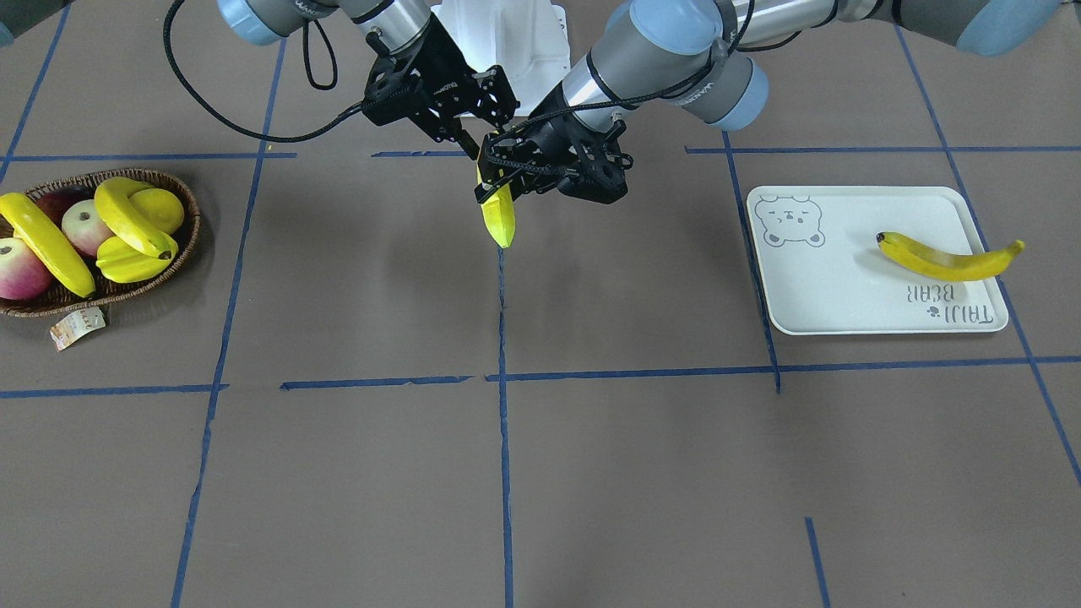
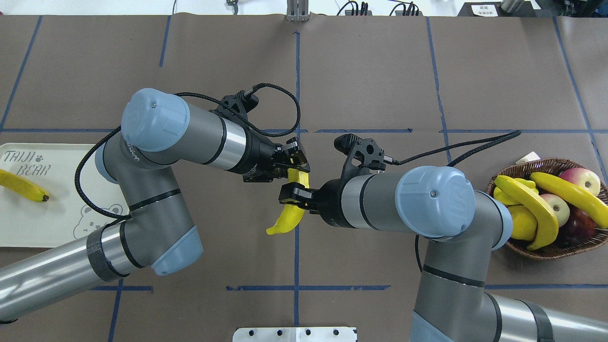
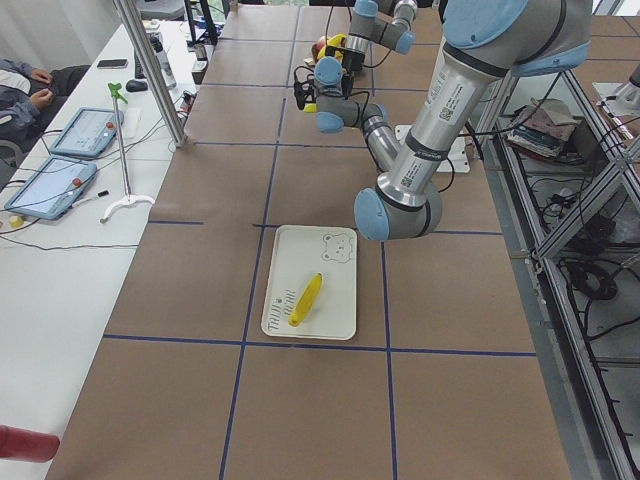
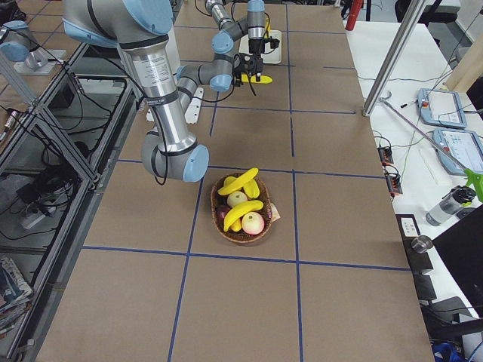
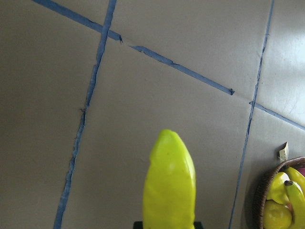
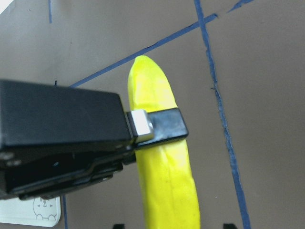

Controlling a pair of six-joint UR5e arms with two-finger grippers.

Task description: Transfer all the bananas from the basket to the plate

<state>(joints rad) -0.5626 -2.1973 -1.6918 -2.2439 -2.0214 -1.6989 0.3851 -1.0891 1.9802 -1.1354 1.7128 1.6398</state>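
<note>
One banana point(image 1: 500, 219) hangs above the table's middle, and my two grippers meet at it. My left gripper point(image 1: 498, 173) is shut on its upper part; it pokes up from the bottom of the left wrist view point(image 5: 170, 186). My right gripper point(image 1: 470, 150) is open, its fingertips apart on either side of the banana in the right wrist view point(image 6: 167, 181). A slimmer banana point(image 1: 946, 262) lies on the off-white bear plate point(image 1: 828, 287). Two bananas point(image 1: 46, 245) point(image 1: 127, 215) lie in the wicker basket point(image 1: 181, 253).
The basket also holds reddish apples point(image 1: 84, 228), a yellow star fruit point(image 1: 127, 262) and a round yellow fruit point(image 1: 160, 207). A paper tag point(image 1: 76, 328) lies beside it. Blue tape lines cross the brown table. The robot base point(image 1: 507, 42) stands behind the grippers.
</note>
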